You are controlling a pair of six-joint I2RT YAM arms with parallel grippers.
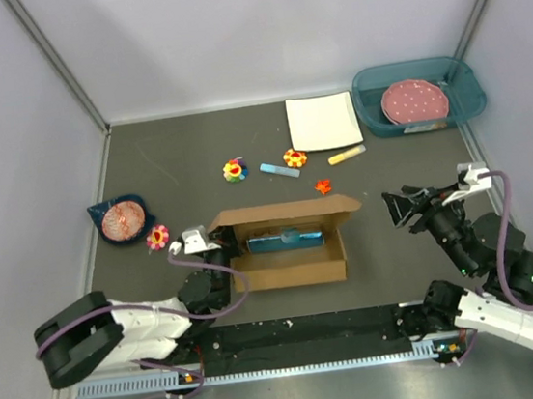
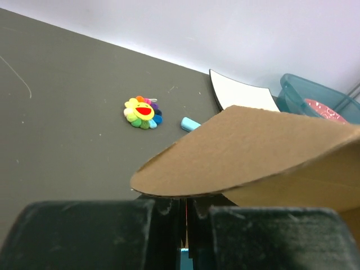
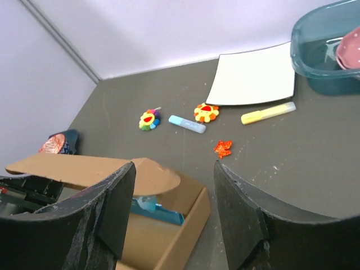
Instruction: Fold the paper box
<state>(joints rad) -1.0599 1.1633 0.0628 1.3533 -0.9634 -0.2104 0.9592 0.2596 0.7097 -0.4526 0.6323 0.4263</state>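
Note:
The brown cardboard paper box (image 1: 289, 267) sits at the table's middle, its walls up and its lid flap (image 1: 287, 211) raised over the back. A blue object (image 1: 284, 241) lies inside. My left gripper (image 1: 218, 257) is at the box's left end. In the left wrist view (image 2: 185, 225) its jaws are pressed together on a thin cardboard edge, under the rounded flap (image 2: 253, 152). My right gripper (image 1: 391, 208) hangs open and empty, right of the box. In the right wrist view (image 3: 174, 169) the box (image 3: 188, 222) lies ahead between its fingers.
A white square plate (image 1: 323, 121) and a teal tub (image 1: 369, 80) holding a pink plate (image 1: 414, 101) are at the back right. Flower toys (image 1: 235, 170) (image 1: 295, 158) (image 1: 157, 236), a blue marker (image 1: 278, 170), a yellow marker (image 1: 347, 155), a red leaf (image 1: 323, 187) and a dark dish (image 1: 123, 220) lie around.

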